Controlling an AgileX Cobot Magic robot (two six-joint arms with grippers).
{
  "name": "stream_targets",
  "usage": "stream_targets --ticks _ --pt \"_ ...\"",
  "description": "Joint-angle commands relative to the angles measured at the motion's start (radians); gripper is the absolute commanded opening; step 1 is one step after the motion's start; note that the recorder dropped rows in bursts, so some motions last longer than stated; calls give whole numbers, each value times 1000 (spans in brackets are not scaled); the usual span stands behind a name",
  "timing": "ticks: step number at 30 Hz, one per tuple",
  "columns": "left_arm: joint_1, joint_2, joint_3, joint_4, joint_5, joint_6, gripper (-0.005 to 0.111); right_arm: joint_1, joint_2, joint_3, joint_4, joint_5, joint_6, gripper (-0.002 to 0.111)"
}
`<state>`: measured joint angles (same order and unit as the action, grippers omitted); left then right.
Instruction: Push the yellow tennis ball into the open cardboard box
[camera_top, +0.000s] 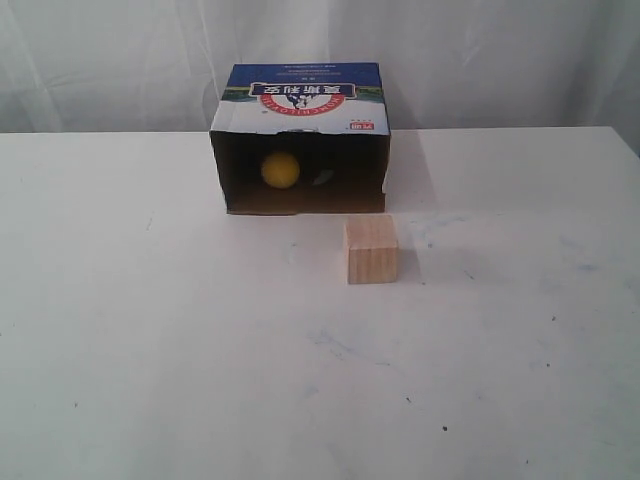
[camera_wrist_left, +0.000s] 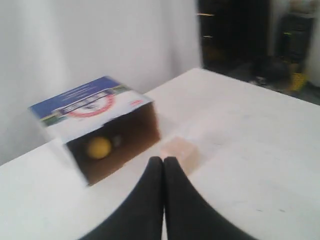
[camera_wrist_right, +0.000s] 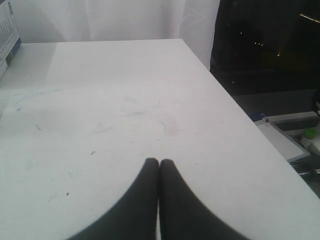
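Observation:
The yellow tennis ball (camera_top: 281, 169) lies inside the open cardboard box (camera_top: 300, 100), in the left part of its dark interior. The box lies at the back of the white table with its blue printed top up and its opening facing forward. The left wrist view shows the ball (camera_wrist_left: 98, 147) inside the box (camera_wrist_left: 92, 105), beyond my left gripper (camera_wrist_left: 163, 159), which is shut with nothing in it. My right gripper (camera_wrist_right: 159, 161) is shut and empty over bare table, far from the box. Neither gripper appears in the exterior view.
A pale wooden cube (camera_top: 372, 249) stands just in front of the box's right half; in the left wrist view the cube (camera_wrist_left: 179, 151) is right past the fingertips. The table's right edge (camera_wrist_right: 235, 105) drops to a dark floor with equipment.

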<state>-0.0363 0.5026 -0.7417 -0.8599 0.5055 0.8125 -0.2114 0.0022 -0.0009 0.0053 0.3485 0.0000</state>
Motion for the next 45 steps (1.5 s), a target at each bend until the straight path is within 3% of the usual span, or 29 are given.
stream_targets --ticks 1,3,5,7,13,20,22,28,29,30,32,33,38,45 --pt "6 -2 -52 544 -191 -596 0 -4 -2 1 2 -4 5 0" --pt "26 -2 -40 815 -224 -865 0 -4 -2 1 2 -4 5 0" --pt "52 -2 1 992 -229 -1085 0 -4 -2 1 0 -4 0 0" --pt "74 -2 47 1075 -229 -1205 0 -4 -2 1 0 -4 0 0" --pt "140 -2 296 1079 -340 -1216 0 -4 -2 1 0 -4 0 0" --pt "144 -106 681 1076 -848 -1232 0 -4 -2 1 0 -4 0 0" --pt "144 -159 742 1060 -988 -1238 0 -4 -2 1 2 -4 0 0" --pt "223 -361 742 959 -808 -1200 0 -4 -2 1 2 -4 23 0" --pt "247 -400 742 944 -728 -1200 0 -4 -2 1 2 -4 23 0" --pt "287 -475 742 942 -505 -1200 0 -4 -2 1 2 -4 23 0" --pt "317 -503 742 938 -216 -1195 0 -4 -2 1 2 -4 23 0" --pt "326 -503 742 950 -177 -1184 0 -4 -2 1 2 -4 23 0" --pt "332 -503 742 952 -166 -1059 0 -4 -2 1 2 -6 23 0" --pt "332 -503 742 952 -163 -1059 0 -4 -2 1 2 -6 23 0"
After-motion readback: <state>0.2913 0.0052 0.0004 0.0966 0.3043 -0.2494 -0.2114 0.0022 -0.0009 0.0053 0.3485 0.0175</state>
